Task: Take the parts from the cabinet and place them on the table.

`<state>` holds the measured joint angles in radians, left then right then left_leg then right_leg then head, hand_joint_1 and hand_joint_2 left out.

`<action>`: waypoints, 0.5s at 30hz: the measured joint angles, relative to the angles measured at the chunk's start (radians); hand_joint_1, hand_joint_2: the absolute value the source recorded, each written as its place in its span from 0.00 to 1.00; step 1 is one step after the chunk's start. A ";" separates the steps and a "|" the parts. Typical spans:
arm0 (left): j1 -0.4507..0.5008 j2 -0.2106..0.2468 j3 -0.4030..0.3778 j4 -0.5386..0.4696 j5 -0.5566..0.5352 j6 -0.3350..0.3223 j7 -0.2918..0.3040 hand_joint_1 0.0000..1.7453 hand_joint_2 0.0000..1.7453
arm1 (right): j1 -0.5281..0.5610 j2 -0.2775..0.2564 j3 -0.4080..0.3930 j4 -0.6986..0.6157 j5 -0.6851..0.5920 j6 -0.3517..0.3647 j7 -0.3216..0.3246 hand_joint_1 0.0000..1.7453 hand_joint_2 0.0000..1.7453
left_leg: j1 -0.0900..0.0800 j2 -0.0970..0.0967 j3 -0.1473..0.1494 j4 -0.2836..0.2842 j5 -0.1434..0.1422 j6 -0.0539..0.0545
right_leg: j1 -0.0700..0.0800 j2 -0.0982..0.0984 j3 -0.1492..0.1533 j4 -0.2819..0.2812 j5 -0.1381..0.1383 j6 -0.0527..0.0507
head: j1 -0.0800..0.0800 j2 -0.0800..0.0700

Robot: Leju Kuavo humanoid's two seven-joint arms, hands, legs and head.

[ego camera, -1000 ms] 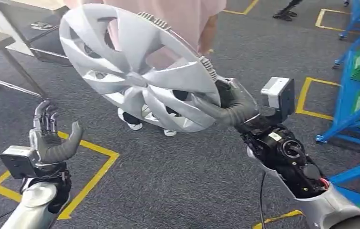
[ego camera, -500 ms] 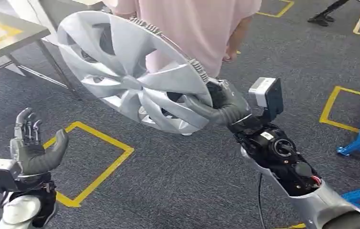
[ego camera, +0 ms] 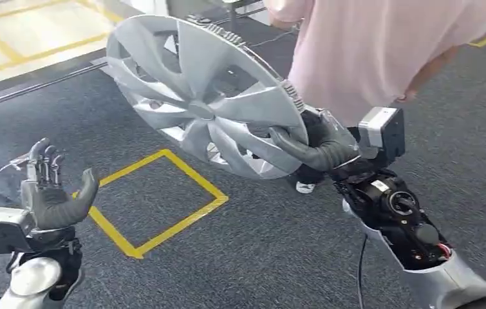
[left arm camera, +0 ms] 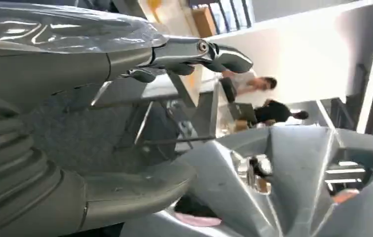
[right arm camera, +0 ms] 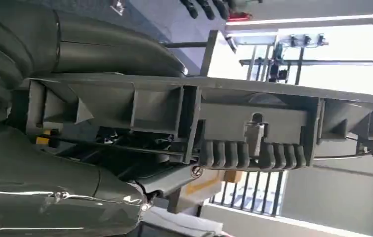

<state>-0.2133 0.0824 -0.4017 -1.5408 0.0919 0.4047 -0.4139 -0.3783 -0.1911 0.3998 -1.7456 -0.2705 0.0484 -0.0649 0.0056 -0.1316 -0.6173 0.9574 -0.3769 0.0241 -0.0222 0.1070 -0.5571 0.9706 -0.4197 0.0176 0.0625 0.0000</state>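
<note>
A large silver wheel cover [ego camera: 205, 100] with broad spokes hangs tilted in the air in the head view. My right hand [ego camera: 314, 145] grips its lower right rim, thumb across the front face. In the right wrist view the cover's rim [right arm camera: 233, 118] runs edge-on between thumb and fingers. My left hand [ego camera: 50, 190] is raised at the lower left, fingers spread and holding nothing, well apart from the cover. In the left wrist view the cover's spokes [left arm camera: 293, 168] lie beyond my left hand [left arm camera: 100, 98].
A person in a pink shirt [ego camera: 369, 51] stands close behind the cover, one shoe [ego camera: 304, 187] beneath it. Yellow floor tape [ego camera: 163, 193] marks a square on the grey carpet. A light table top [ego camera: 21, 38] with yellow lines lies at the upper left.
The whole scene has shifted as the camera turned: the table and the yellow square slid right. My right hand keeps its hold on the cover; my left hand stays raised and spread.
</note>
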 joint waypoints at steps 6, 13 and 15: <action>0.000 0.002 0.000 -0.011 0.000 0.000 0.000 0.00 1.00 | -0.007 0.000 0.000 0.004 -0.001 0.000 0.000 1.00 1.00 | -0.004 0.089 -0.058 0.082 -0.045 -0.044 | -0.003 -0.091 0.032 -0.044 -0.007 -0.011 | -0.010 0.000; -0.002 0.001 0.000 -0.011 0.004 -0.008 0.000 0.00 1.00 | -0.006 0.000 -0.003 0.013 0.003 0.000 0.000 1.00 1.00 | 0.013 0.150 -0.070 0.105 -0.011 -0.061 | -0.004 -0.185 0.039 -0.041 -0.018 -0.003 | -0.038 0.000; -0.011 0.000 -0.001 -0.011 0.004 -0.012 0.000 0.00 1.00 | -0.006 0.000 -0.004 0.013 0.004 0.000 -0.001 1.00 1.00 | -0.004 0.218 -0.008 -0.010 0.004 -0.048 | 0.011 -0.203 0.041 -0.035 -0.030 0.011 | -0.049 0.000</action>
<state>-0.2240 0.0820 -0.4025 -1.5515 0.0961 0.3929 -0.4135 -0.3844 -0.1911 0.3956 -1.7323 -0.2666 0.0484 -0.0663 0.0013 0.0864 -0.6253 0.9476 -0.3726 -0.0240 -0.0117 -0.0956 -0.5162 0.9357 -0.4498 0.0283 0.0134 0.0000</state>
